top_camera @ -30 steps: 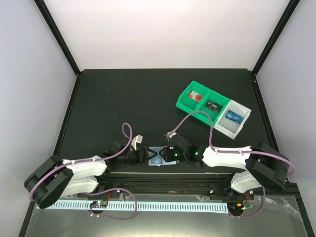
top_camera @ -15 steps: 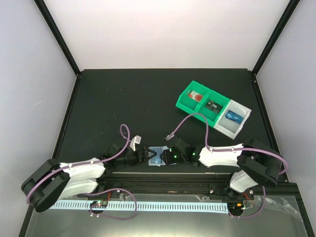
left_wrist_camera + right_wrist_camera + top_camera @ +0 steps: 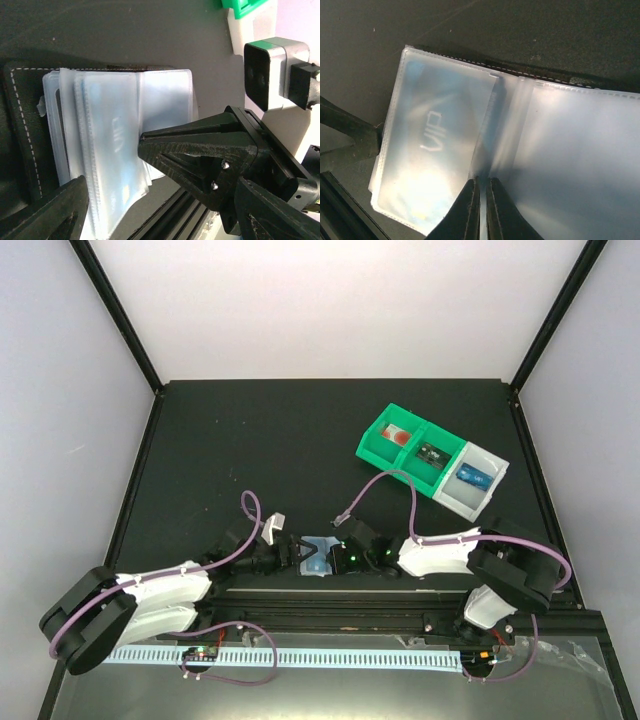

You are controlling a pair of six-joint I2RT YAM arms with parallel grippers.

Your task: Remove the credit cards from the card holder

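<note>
The card holder (image 3: 318, 556) lies open near the table's front edge, its pale sleeves fanned over a dark stitched cover (image 3: 22, 130). A bluish credit card (image 3: 432, 150) with white lettering shows through the left sleeve (image 3: 112, 145). My right gripper (image 3: 480, 186) is shut on a thin sleeve edge at the fold; from the left wrist it is the black wedge (image 3: 145, 146). My left gripper (image 3: 165, 210) stands wide open around the holder's near-left part, one finger (image 3: 350, 142) at the sleeve's edge. Another blue card (image 3: 473, 477) lies in the tray.
A green-and-grey compartment tray (image 3: 400, 458) sits at the back right with a red-and-white item (image 3: 398, 436) and a dark green item (image 3: 432, 452). A black rail (image 3: 340, 605) runs just in front of the holder. The right wrist camera (image 3: 272, 70) hangs close above.
The right gripper has shut on a sleeve at the holder's fold. Both arms have crept left, and the left gripper has opened a little wider.
</note>
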